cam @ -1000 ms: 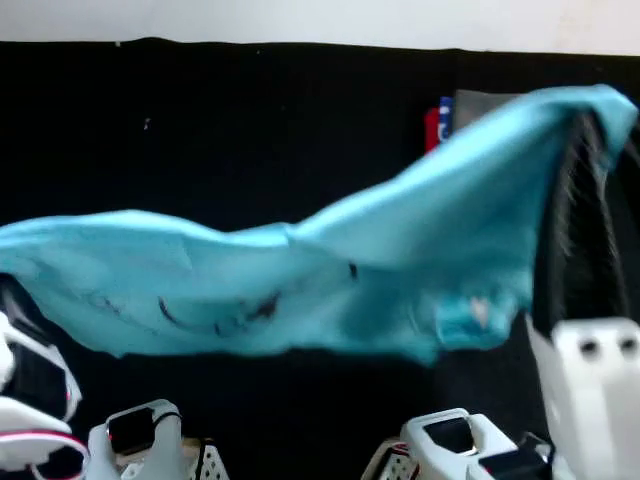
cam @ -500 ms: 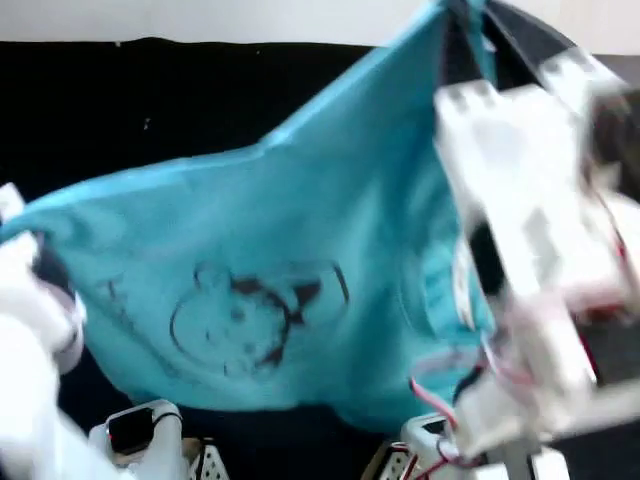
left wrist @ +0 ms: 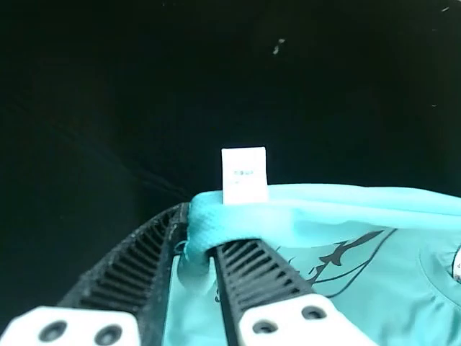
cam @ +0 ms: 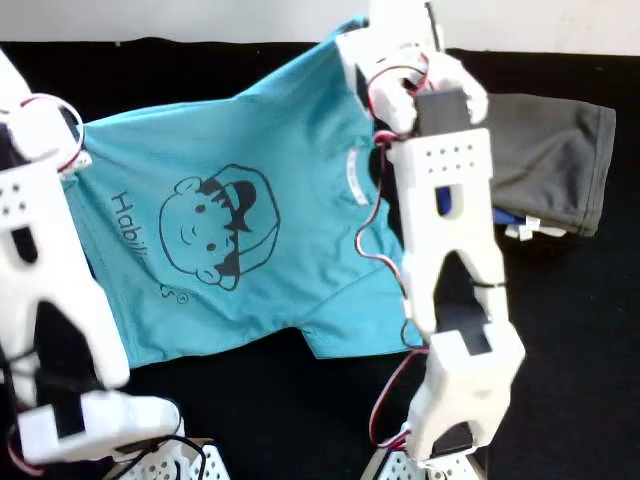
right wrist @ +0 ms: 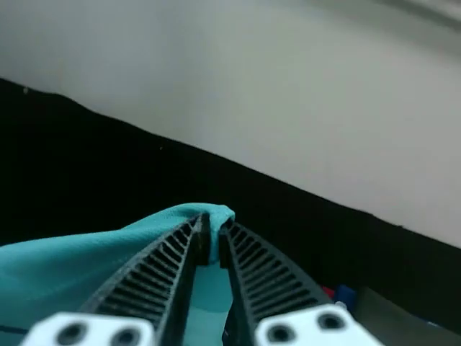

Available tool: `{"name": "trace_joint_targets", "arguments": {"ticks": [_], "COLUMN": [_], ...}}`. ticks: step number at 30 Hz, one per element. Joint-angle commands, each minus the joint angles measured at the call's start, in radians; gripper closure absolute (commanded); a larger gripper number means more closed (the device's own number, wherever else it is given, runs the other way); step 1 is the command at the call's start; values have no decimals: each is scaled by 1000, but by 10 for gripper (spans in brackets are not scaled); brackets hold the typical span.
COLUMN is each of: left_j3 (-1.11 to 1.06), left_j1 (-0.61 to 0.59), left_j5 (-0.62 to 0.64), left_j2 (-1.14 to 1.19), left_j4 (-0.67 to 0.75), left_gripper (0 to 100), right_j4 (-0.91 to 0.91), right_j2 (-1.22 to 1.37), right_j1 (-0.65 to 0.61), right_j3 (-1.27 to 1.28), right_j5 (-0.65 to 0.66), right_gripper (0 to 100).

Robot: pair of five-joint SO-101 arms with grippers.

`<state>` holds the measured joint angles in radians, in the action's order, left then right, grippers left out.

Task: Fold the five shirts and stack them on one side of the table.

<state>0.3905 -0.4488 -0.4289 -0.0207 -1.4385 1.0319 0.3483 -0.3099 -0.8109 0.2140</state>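
The teal shirt (cam: 230, 240) is spread over the black table (cam: 560, 340), print up. The left gripper (left wrist: 198, 220) is pinching its hem at the shirt's 10 o'clock edge, just beside a white tag (left wrist: 244, 175). The right gripper (right wrist: 214, 225) is pinching its 1 o'clock corner. 1 grey shirt (cam: 550, 175) lies at 3 o'clock.
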Motion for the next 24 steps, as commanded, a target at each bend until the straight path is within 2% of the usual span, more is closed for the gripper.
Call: {"name": "trace_joint_targets", "arguments": {"ticks": [1, 9, 13, 20, 24], "left_j3": [111, 242, 240, 243, 245], "left_j1": [-4, -35, -36, -25, -27], "left_j5": [-11, -11, -11, -11, -14], "left_j2": [119, 381, 446, 483, 481], "left_j4": [20, 12, 6, -124, -252], "left_gripper": [992, 992, 992, 992, 992], "right_j4": [-31, -25, 50, 186, 328], "right_j2": [48, 142, 193, 245, 242], "right_j1": [5, 5, 4, 4, 7], "right_j3": [-8, -1, -2, -8, -28], "right_j5": [-8, -8, -8, -8, -8], "right_gripper": [991, 991, 991, 991, 991]}}
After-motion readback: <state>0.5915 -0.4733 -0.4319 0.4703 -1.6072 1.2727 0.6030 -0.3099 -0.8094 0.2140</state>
